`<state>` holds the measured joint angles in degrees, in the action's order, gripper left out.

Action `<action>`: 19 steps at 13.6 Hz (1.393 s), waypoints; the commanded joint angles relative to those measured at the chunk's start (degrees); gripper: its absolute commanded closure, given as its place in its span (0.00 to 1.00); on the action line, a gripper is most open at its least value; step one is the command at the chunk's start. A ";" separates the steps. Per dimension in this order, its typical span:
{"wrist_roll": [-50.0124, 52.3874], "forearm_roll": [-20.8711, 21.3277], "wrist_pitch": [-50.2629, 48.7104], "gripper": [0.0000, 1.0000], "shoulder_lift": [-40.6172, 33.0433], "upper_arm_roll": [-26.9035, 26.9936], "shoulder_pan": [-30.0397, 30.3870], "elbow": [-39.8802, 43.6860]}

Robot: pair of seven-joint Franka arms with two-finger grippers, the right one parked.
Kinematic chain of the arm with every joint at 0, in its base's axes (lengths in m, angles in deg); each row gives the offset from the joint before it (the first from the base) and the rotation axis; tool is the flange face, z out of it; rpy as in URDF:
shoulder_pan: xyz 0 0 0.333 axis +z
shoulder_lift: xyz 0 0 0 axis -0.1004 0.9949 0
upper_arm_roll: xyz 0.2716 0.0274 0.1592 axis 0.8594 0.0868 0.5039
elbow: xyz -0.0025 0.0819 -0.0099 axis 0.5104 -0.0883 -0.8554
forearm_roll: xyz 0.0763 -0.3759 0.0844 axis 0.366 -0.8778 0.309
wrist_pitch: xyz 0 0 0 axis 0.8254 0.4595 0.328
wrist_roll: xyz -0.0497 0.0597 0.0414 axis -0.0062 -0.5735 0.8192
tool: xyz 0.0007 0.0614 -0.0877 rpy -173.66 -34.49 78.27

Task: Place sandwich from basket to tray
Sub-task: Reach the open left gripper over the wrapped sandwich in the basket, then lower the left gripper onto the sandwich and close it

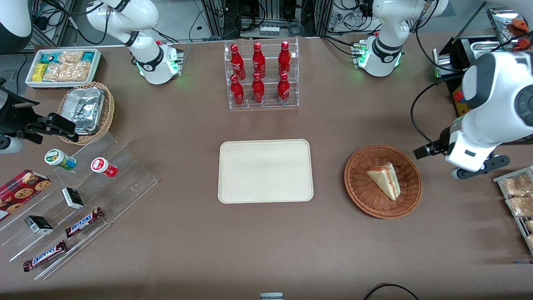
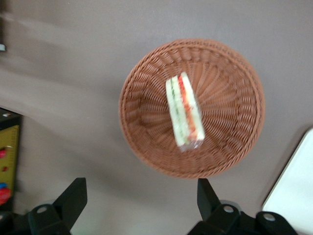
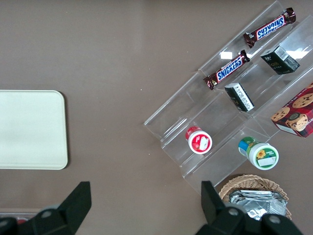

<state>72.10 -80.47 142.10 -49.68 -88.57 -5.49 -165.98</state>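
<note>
progress: 0 steps done, as I read it | sandwich (image 2: pixel 184 112) lies in basket (image 2: pixel 234 78) | tray (image 1: pixel 265 171) bare | gripper (image 2: pixel 142 200) above table near basket, jaws wide, holding nothing | left: grasp, carry, place

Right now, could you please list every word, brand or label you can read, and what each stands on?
"SNICKERS": on one chocolate bar on the clear stepped stand.
"SNICKERS": on the second bar beside it.
Too small to read: the small dark boxes, cookie box, round tubs, red bottles.
None on sandwich, basket, tray; open gripper hovers over the basket.
</note>
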 commanded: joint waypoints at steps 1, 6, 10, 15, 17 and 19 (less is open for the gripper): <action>7.32 0.17 5.69 0.00 0.58 -0.47 -0.27 -3.18; 15.23 0.35 18.97 0.00 0.22 -0.82 -0.88 -12.33; 17.80 0.52 26.79 0.00 0.92 -2.22 -0.89 -17.87; 17.27 0.96 31.82 0.00 4.09 -2.31 -0.97 -19.81; 17.36 0.88 32.52 0.00 5.49 -2.31 -0.89 -19.81; 17.62 0.88 33.84 0.00 6.89 -2.31 -0.89 -19.90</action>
<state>88.59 -80.46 174.32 -44.08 -90.83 -6.28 -185.86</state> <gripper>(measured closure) 0.004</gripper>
